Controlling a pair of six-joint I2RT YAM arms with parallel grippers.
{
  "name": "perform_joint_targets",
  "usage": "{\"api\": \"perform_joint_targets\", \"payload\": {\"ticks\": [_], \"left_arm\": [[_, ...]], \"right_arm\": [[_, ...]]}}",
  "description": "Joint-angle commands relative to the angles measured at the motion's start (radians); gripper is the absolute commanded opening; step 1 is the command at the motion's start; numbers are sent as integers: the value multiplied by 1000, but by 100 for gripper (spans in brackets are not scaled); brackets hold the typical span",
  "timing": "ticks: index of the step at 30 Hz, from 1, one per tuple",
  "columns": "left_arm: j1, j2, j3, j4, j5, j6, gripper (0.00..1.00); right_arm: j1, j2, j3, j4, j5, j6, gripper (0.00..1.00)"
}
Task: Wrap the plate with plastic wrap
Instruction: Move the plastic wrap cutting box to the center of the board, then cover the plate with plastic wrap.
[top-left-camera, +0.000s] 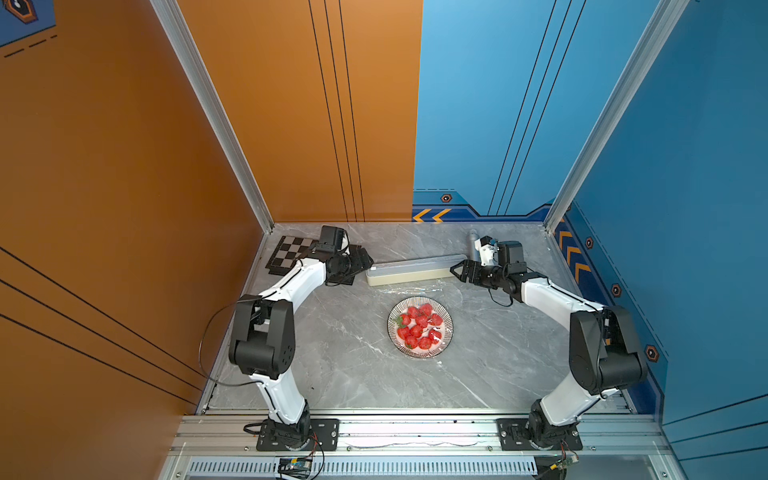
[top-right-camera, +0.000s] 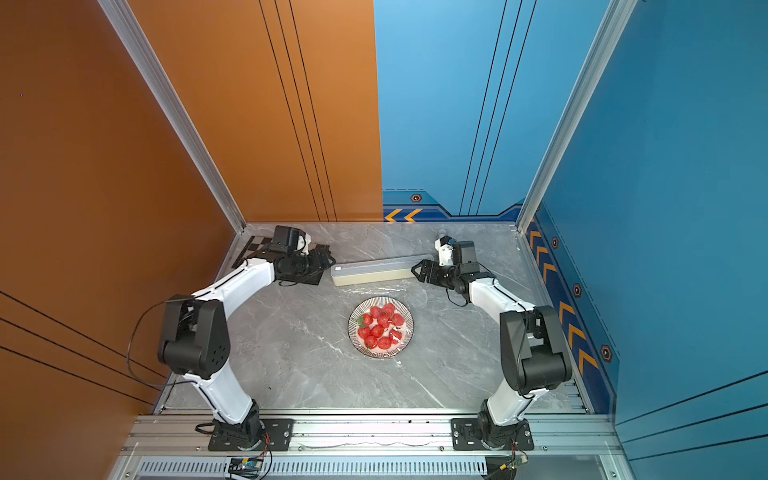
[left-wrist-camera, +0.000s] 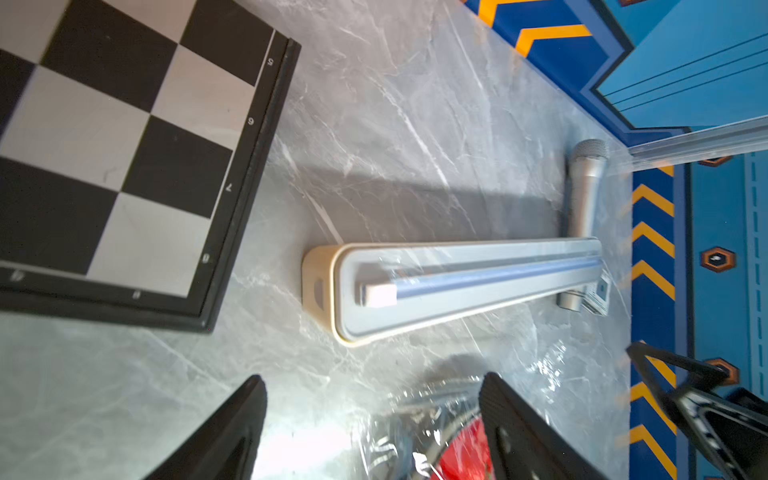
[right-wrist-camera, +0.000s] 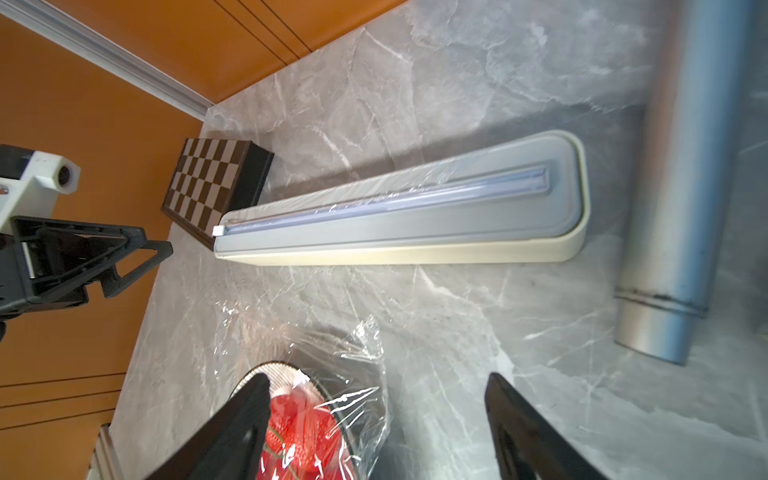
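Round white plate with black-striped rim, loaded with red strawberries, sits mid grey marble tabletop under thin transparent crinkly plastic wrap. The film also spreads over the table toward the long cream box with a grey lid, behind the plate. The left gripper has its jaws wide apart and empty, just off the box's left end, by the square black-and-grey chessboard. The right gripper has jaws wide apart and empty, at the box's right end, near the slim grey cylindrical rod. The plate lies between both grippers, nearer the arm bases, touching neither. Whether the film still joins the box is unclear because of glare.
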Motion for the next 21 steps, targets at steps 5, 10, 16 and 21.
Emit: {"api": "perform_joint_targets", "payload": {"ticks": [5,10,16,21], "left_arm": [[-58,-13,-130,-21,122,-32,81],[-88,56,-146,34,119,-74,81],[-103,125,-137,82,139,-88,71],[-104,139,-141,94,98,-74,49]], "right_arm": [[54,105,-6,112,-63,87,83],[73,175,38,126,-78,101,77],[76,222,58,130,-93,106,64],[75,231,68,122,-74,96,49]]}}
